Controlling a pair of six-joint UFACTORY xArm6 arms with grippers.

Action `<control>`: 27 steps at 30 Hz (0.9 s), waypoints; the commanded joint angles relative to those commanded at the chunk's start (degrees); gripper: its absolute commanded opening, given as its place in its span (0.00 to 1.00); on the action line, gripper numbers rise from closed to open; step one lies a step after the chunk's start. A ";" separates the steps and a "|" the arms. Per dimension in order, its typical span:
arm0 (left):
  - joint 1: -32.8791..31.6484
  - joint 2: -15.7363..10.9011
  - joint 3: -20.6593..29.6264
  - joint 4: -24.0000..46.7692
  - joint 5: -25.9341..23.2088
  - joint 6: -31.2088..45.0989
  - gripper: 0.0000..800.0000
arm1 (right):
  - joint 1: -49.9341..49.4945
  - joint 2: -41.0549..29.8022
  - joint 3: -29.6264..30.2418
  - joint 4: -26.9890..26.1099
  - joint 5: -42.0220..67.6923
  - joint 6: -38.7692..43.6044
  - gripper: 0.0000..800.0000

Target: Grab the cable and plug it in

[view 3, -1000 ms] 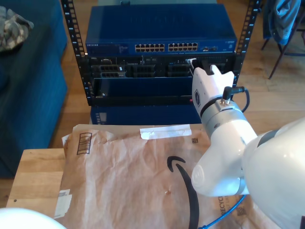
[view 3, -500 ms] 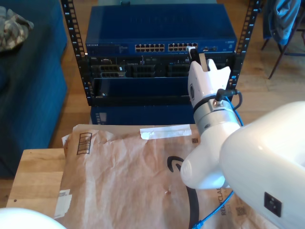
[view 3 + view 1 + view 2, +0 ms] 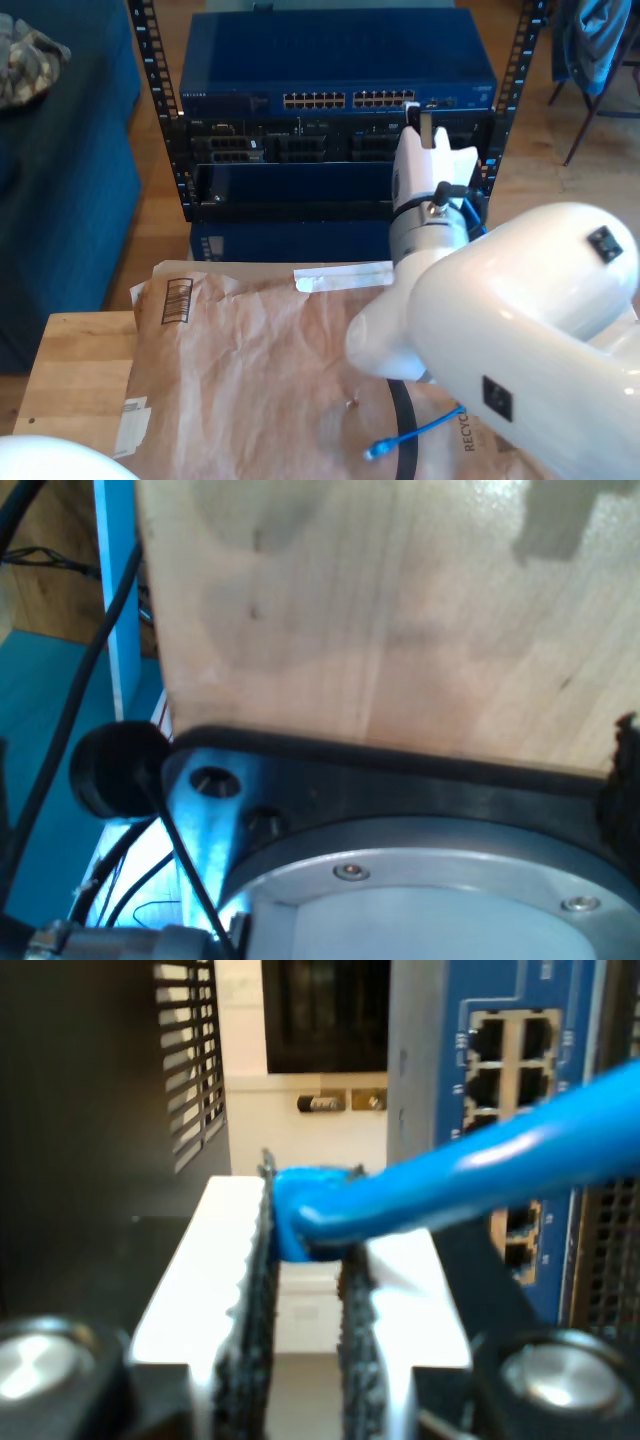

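Because the plug has to meet a port squarely, my second gripper (image 3: 305,1260) has its fingers (image 3: 240,1290) clamped on the cable (image 3: 470,1175) right at its end, so you see the blue tip pinched between the dark ribbed pads and poking just past them toward the network switch (image 3: 510,1110) straight ahead. Beyond the fingertips, slightly to one side, sit the switch's open ports (image 3: 505,1055), and in the exterior view the same gripper (image 3: 420,118) is raised to the end of the port row (image 3: 348,99) nearest that view's right, which I judge to be the line-up before insertion; the plug does not look seated yet. Behind the fingers the cord leaves at a slant, leaving slack so it will not tug the plug. The cable is thin, glossy bright blue and round, and its free end with a small blue clip plug (image 3: 374,452) lies on the brown paper (image 3: 260,360) covering the surface (image 3: 70,370). For my first gripper, you cannot tell how its fingers stand; its camera faces pale wood (image 3: 380,620).
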 joint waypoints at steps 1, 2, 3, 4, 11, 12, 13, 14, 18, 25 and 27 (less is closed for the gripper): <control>0.00 0.00 0.00 0.00 0.00 0.00 1.00 | 0.26 0.44 -0.70 0.53 -0.62 0.00 0.00; 0.00 0.00 0.00 0.00 0.00 0.00 1.00 | 0.35 0.97 -1.41 0.97 -0.79 0.00 0.00; 0.00 0.00 0.00 0.00 0.00 0.09 1.00 | 0.35 1.49 -1.93 1.41 -0.88 0.00 0.00; 0.00 0.00 0.00 0.00 0.00 0.09 1.00 | 0.35 2.11 -2.64 1.93 -1.05 0.00 0.00; 0.00 0.00 0.00 0.00 0.00 0.00 1.00 | 0.44 6.77 -7.30 3.60 -3.78 -0.09 0.00; 0.00 0.00 0.00 0.00 0.00 0.00 1.00 | 0.35 7.38 -7.74 3.69 -3.78 -0.09 0.00; 0.00 0.00 0.00 0.00 0.00 0.00 1.00 | 0.35 7.91 -8.18 3.69 -3.78 -0.18 0.00; 0.00 0.00 0.00 0.00 0.00 0.00 1.00 | 0.35 8.26 -8.70 3.69 -3.69 -0.18 0.00; 0.00 0.00 0.00 0.00 0.00 0.00 1.00 | 0.00 9.58 -10.11 3.69 -3.34 -0.26 0.00; 0.00 0.00 0.00 0.00 0.00 0.00 1.00 | -1.58 12.31 -13.89 3.52 -2.20 -1.41 0.00; 0.00 0.00 0.00 0.09 0.00 0.00 1.00 | -1.85 13.19 -14.95 3.34 -1.67 -1.49 0.00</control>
